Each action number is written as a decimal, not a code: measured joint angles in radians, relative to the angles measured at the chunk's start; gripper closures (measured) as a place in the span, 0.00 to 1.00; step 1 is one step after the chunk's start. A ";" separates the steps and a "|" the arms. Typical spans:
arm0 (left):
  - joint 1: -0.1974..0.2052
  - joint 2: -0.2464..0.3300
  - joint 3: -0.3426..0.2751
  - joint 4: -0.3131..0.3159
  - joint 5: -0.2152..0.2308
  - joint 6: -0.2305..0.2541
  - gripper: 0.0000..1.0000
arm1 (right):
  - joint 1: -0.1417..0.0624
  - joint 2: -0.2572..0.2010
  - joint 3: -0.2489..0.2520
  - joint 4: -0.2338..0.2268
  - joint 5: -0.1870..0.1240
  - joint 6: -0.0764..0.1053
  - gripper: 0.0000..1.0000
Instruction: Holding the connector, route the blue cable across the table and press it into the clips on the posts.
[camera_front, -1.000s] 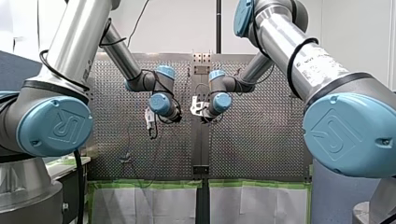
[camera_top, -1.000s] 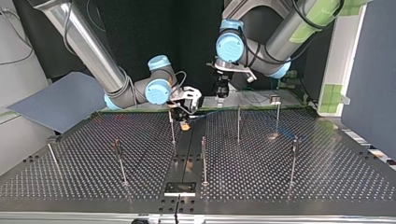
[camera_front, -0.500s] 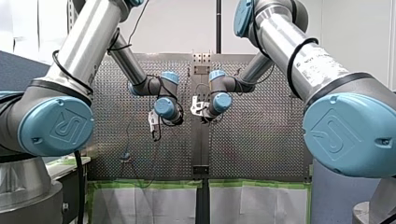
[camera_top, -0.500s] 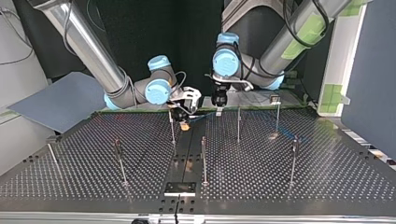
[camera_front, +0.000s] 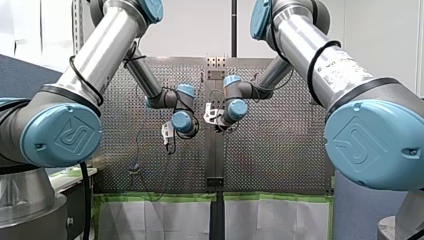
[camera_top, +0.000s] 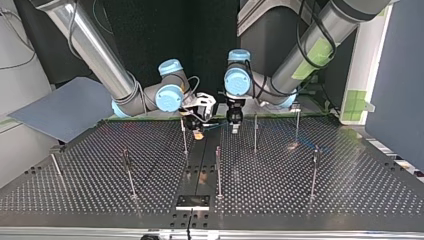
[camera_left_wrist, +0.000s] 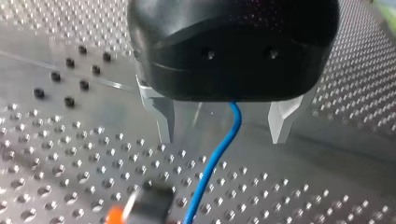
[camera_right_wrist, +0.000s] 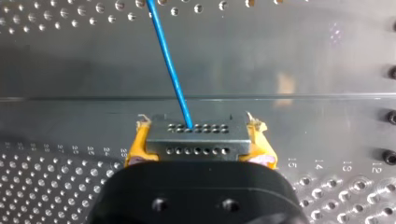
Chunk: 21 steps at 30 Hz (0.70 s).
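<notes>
My right gripper (camera_right_wrist: 198, 140) is shut with its yellow pads on the grey connector (camera_right_wrist: 196, 136), held just above the table. The blue cable (camera_right_wrist: 170, 70) leaves the connector and runs ahead over the plate. In the top view my right gripper (camera_top: 199, 120) hangs by a thin post (camera_top: 184, 136) at the far middle. Just to its right in that view my left gripper (camera_top: 233, 125) points down. In the left wrist view my left gripper (camera_left_wrist: 224, 137) is open, its metal fingers (camera_left_wrist: 163, 119) straddling the blue cable (camera_left_wrist: 215, 158) without touching it.
Several thin clip posts stand on the perforated table (camera_top: 300, 200), among them one (camera_top: 255, 132) right of my left gripper, one (camera_top: 218, 170) nearer the camera and one (camera_top: 314, 170) at the right. A dark plate (camera_top: 192, 201) lies at the near edge.
My left arm has swung toward my right gripper and come lower, leftward in the top view, so its open fingers now straddle the cable. My right gripper has held still with the connector.
</notes>
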<state>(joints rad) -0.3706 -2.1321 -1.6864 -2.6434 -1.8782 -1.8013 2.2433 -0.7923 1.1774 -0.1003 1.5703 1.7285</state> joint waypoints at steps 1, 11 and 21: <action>0.001 -0.005 0.008 0.000 -0.007 0.001 0.00 | 0.000 0.000 0.000 0.000 0.000 0.000 1.00; -0.002 -0.010 0.022 -0.019 -0.023 0.014 0.10 | 0.000 0.000 0.000 -0.001 -0.001 0.001 1.00; -0.010 -0.010 0.022 -0.035 -0.046 0.031 1.00 | -0.001 0.000 0.000 -0.001 -0.002 0.002 1.00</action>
<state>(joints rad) -0.3805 -2.1421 -1.6640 -2.6787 -1.9238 -1.7706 2.2420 -0.7921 1.1774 -0.1012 1.5681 1.7304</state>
